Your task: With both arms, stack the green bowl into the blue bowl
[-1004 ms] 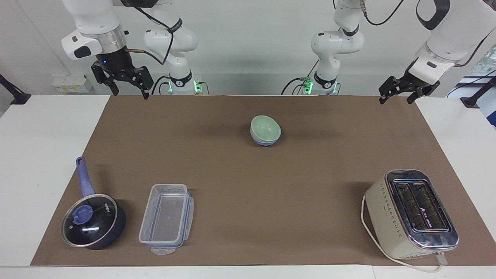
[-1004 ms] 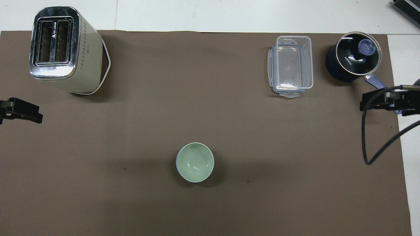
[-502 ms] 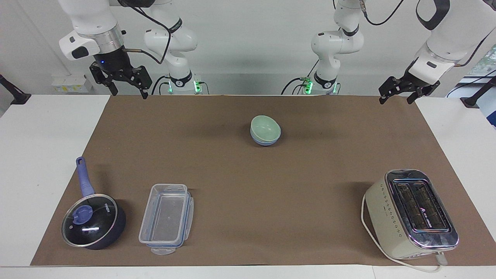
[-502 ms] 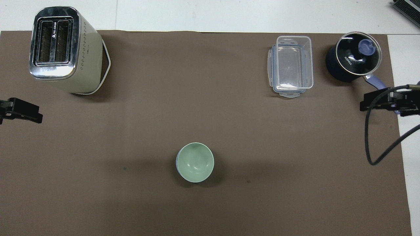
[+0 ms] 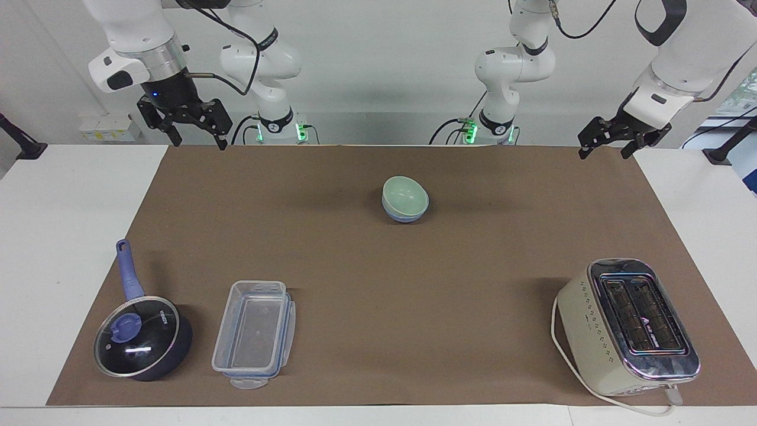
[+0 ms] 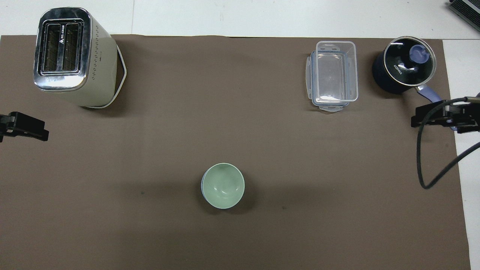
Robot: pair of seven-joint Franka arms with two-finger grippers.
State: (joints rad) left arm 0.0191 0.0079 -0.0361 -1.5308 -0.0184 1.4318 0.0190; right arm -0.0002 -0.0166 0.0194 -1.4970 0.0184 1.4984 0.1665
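Across the white counter (image 5: 71,195) lies a sheet of brown paper (image 5: 378,284), with a pale wall at the robots' end. Toward the right arm's end, a dark blue saucepan with a glass lid (image 5: 142,343) stands beside a clear plastic box (image 5: 254,334), which looks empty, though its clear walls make that hard to judge. At mid-counter, nearer the robots than either, the pale mint-green bowl (image 5: 404,196) sits nested upright in the light periwinkle-blue bowl (image 5: 402,216), only whose lower wall shows. Toward the left arm's end stands a cream and chrome toaster (image 5: 627,328). Both arms wait: the right hand (image 5: 198,142) hangs over its corner of the paper, fingers spread, holding nothing; the left hand (image 5: 606,152) hangs likewise over its own corner.
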